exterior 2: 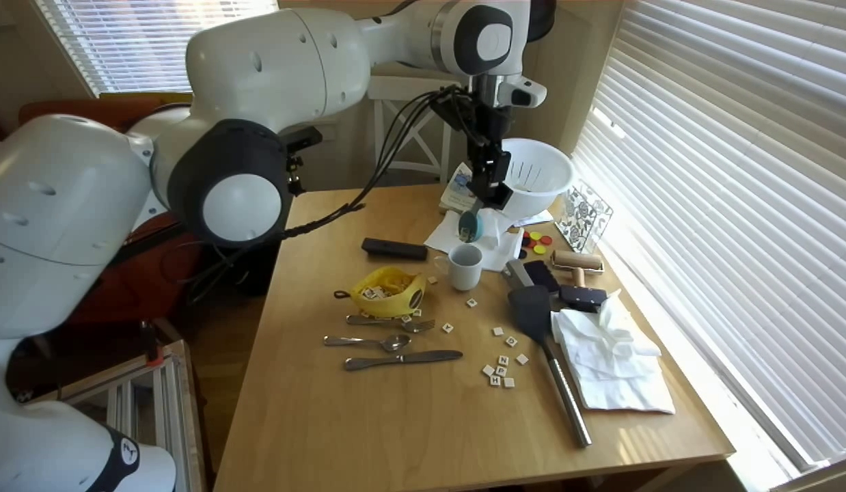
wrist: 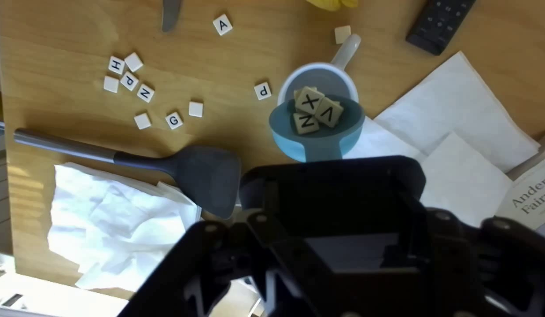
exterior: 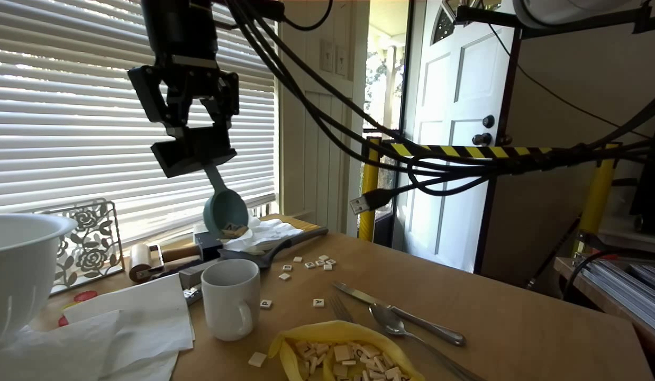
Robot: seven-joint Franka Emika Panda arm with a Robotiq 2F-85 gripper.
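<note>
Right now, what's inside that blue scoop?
The scoop holds letter tiles: three show letters, one an X; at least one more peeks out beneath. Its face and the scoop's floor are mostly covered.

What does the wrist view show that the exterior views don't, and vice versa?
Only the wrist view: a legible X on a tile in the blue scoop, and readable title words on the book.
Only the exterior views: the white bowl and the spoon.
Shared: the gripper holding the scoop, the white mug and the spatula.
</note>
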